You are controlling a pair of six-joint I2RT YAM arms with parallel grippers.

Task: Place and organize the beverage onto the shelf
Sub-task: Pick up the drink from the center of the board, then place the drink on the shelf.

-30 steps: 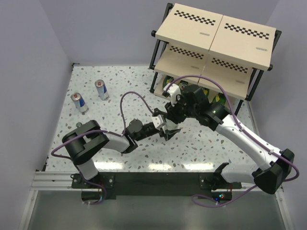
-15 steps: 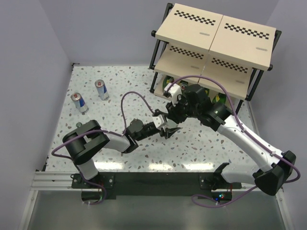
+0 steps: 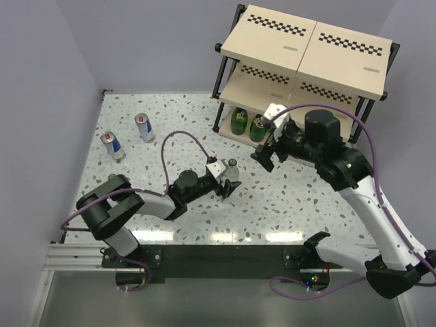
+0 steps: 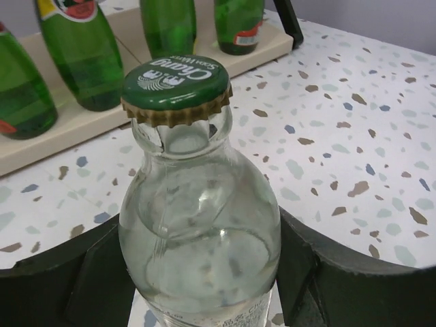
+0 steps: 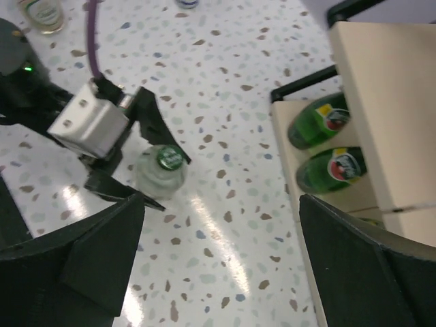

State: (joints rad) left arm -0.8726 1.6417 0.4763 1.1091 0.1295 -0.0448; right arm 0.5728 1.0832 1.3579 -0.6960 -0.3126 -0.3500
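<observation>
A clear bottle (image 4: 204,225) with a green cap is held upright above the speckled table, with my left gripper (image 4: 204,289) shut on its body; the top view shows the clear bottle (image 3: 233,168) and left gripper (image 3: 229,184) mid-table. My right gripper (image 3: 266,155) hangs open and empty above the table between this bottle and the shelf (image 3: 306,41). In its wrist view the right gripper (image 5: 218,266) looks down on the clear bottle (image 5: 161,170). Green bottles (image 3: 239,121) stand on the shelf's bottom board. Two blue-and-silver cans (image 3: 112,145) stand far left.
Another clear bottle (image 5: 41,13) stands behind my left arm. The shelf's black frame post (image 3: 221,88) and bottom board (image 4: 68,133) lie close beyond the held bottle. Purple cables (image 3: 184,136) arc over both arms. Grey walls bound the table left and back.
My right gripper has opened, let go of the clear bottle and drawn back up toward the shelf. My left gripper has closed on the bottle and shifted slightly left with it.
</observation>
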